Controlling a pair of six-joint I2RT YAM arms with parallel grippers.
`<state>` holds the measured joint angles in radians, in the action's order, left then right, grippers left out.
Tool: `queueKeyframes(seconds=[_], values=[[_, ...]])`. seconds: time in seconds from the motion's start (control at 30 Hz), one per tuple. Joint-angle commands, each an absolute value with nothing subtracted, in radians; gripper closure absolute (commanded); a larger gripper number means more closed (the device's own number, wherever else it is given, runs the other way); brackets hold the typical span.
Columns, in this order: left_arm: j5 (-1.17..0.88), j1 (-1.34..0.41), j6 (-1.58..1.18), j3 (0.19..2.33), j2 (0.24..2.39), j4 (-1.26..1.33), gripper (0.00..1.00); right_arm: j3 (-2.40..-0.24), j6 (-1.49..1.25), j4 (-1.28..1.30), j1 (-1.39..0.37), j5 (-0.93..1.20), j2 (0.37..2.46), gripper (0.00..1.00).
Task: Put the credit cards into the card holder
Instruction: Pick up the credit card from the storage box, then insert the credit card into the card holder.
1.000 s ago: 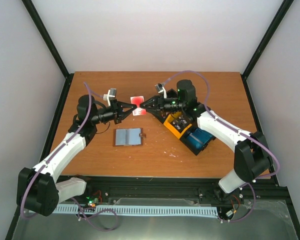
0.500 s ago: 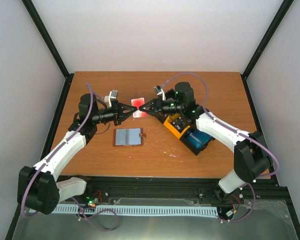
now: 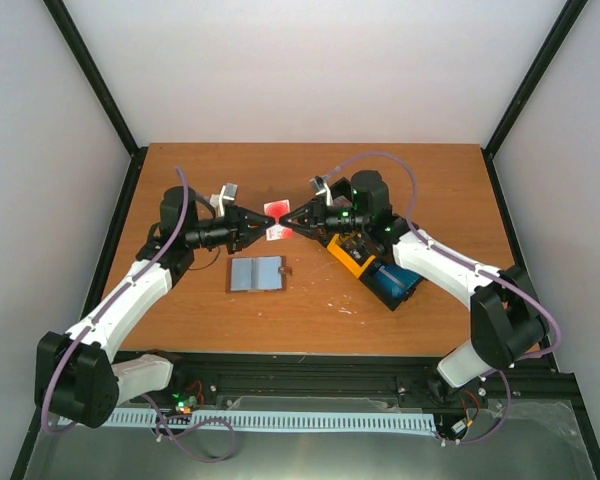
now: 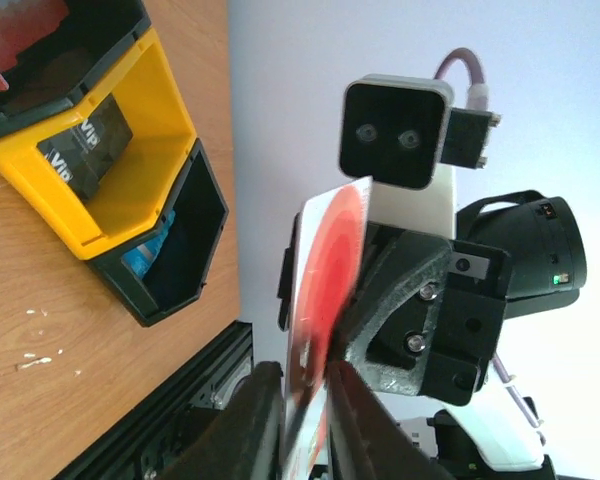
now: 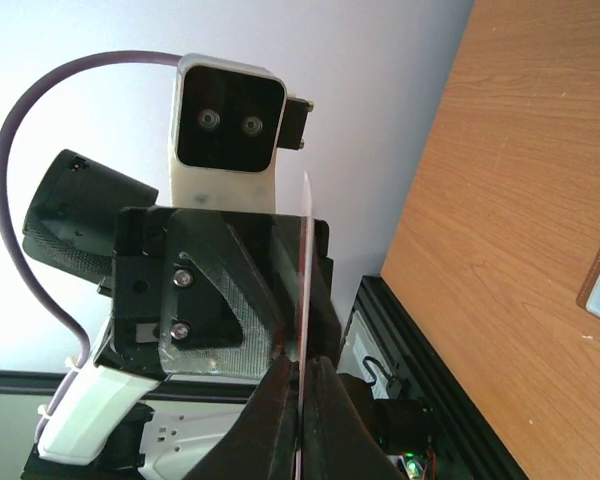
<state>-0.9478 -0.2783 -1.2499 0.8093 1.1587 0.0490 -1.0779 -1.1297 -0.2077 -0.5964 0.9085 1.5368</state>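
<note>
The holder lies nearest the arm bases, left of the middle of the worktop. It is open flat with the grey-blue lining up and its tab pointing right.

To its right, under the right arm, is the black bin with blue cards inside. The yellow bin touches it on the far-left side. In the left wrist view the yellow bin holds a dark card with pale lettering.

Further back, past the holder, the two arms reach toward each other and meet tip to tip above the worktop. Between them is one red-and-white card, held up in the air, well apart from the holder and near the yellow bin.

The left end effector is opening its fingers to let go of the card's left edge. The left wrist view shows the card rising from between those fingers, its red disc facing the camera.

The right end effector is pinched onto the card from the opposite side. The right wrist view shows the card edge-on as a thin line clamped between its fingers.
</note>
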Motion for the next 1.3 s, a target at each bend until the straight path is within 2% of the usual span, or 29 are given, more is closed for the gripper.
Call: queueKeyframes(seconds=[0.0,0.07,0.2,0.27,0.33,0.47,0.73,1.03,1.27], values=[[-0.949,-0.269,-1.194,0.858,1.176,-0.031,0.66,-1.056,-1.136,-0.191,-0.598,0.841,1.491,0.97],[-0.904,-0.263,-1.123,0.866,1.182,-0.121,0.48,-1.057,-1.102,-0.117,-0.598,0.797,1.489,0.97],[-0.611,-0.249,-0.953,0.862,1.194,-0.443,0.19,-1.036,-0.980,0.019,-0.605,0.687,1.511,0.97],[-0.455,-0.247,-0.911,0.832,1.206,-0.524,0.11,-1.040,-0.905,0.079,-0.630,0.614,1.531,0.97],[-0.390,-0.234,-0.883,0.795,1.231,-0.548,0.10,-1.058,-0.854,0.127,-0.664,0.551,1.567,0.97],[-0.287,-0.220,-0.852,0.768,1.298,-0.557,0.15,-1.069,-0.816,0.131,-0.722,0.451,1.658,0.97],[-0.178,-0.201,-0.812,0.759,1.441,-0.528,0.34,-1.047,-0.863,-0.102,-0.805,0.440,1.821,0.97],[-0.237,-0.198,-0.794,0.767,1.509,-0.500,0.49,-1.084,-0.917,-0.233,-0.816,0.452,1.973,0.97],[-0.314,-0.198,-0.798,0.735,1.506,-0.495,0.57,-1.084,-0.968,-0.342,-0.815,0.516,2.051,0.97]])
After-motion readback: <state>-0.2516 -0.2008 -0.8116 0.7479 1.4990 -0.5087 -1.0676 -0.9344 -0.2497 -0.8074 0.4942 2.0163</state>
